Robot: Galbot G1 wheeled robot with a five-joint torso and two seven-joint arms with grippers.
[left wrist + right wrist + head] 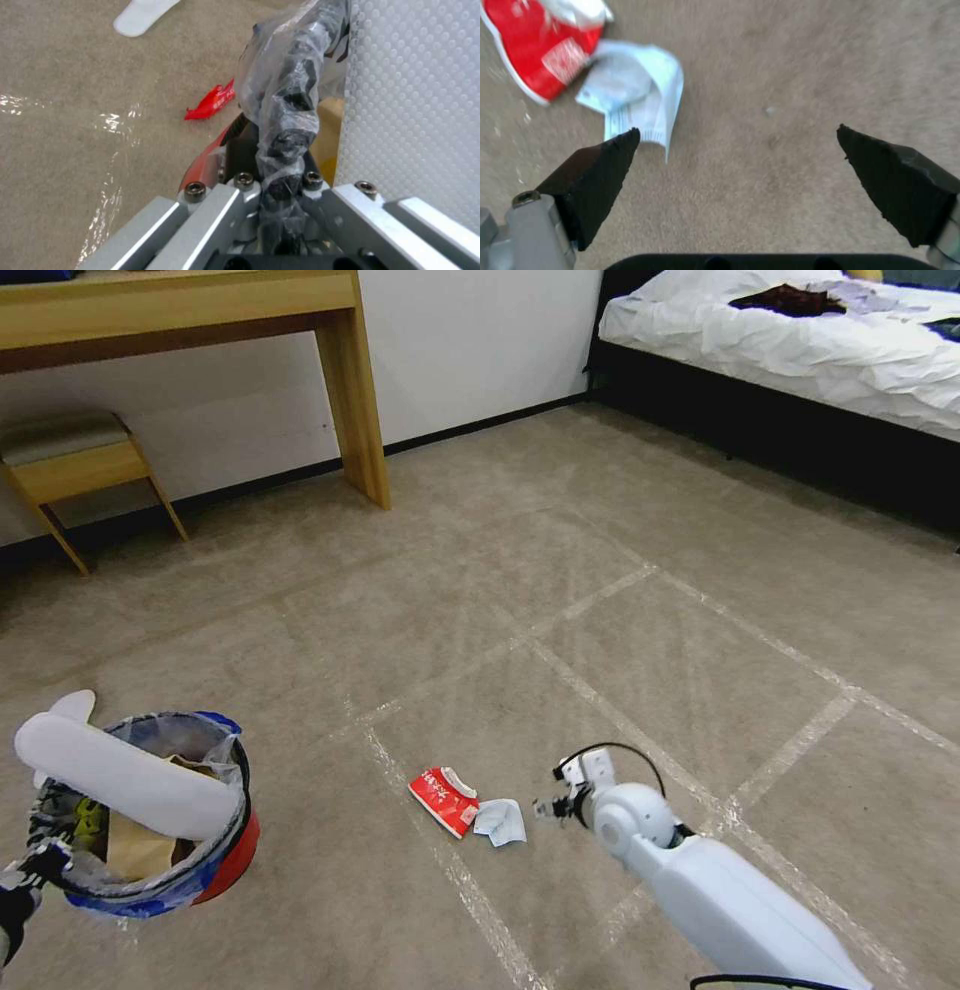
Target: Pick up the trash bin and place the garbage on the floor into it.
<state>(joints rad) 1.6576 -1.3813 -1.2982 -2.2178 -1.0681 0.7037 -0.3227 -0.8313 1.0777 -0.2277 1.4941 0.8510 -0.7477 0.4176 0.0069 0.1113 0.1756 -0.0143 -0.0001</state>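
Your right gripper (548, 810) hangs low over the floor (600, 650), just beside the light-blue scrap (502, 821) and not touching it. In the right wrist view its jaws are released and spread wide, with only bare carpet between the two black fingertips (605, 168); the scrap (635, 101) lies just off one fingertip. The red wrapper (444, 799) lies flat on the carpet, touching the scrap on the side away from the gripper, beside a tape line.

Your left gripper (35, 860) is at the near-left edge of the head view, at the rim of the trash bin (225, 865). In the left wrist view its jaws are clenched on the bin rim, with the bunched clear plastic liner (290, 108) pinched between them. The bin sits tilted at your left. A white slipper (120, 775) rests across its mouth, and a brown paper bag (135, 845) sits inside below it. Whether the bin's base touches the carpet, you cannot tell.

A second white slipper (142, 15) lies on the carpet beyond the bin, and a second red wrapper (210, 103) lies near the bin's wall.
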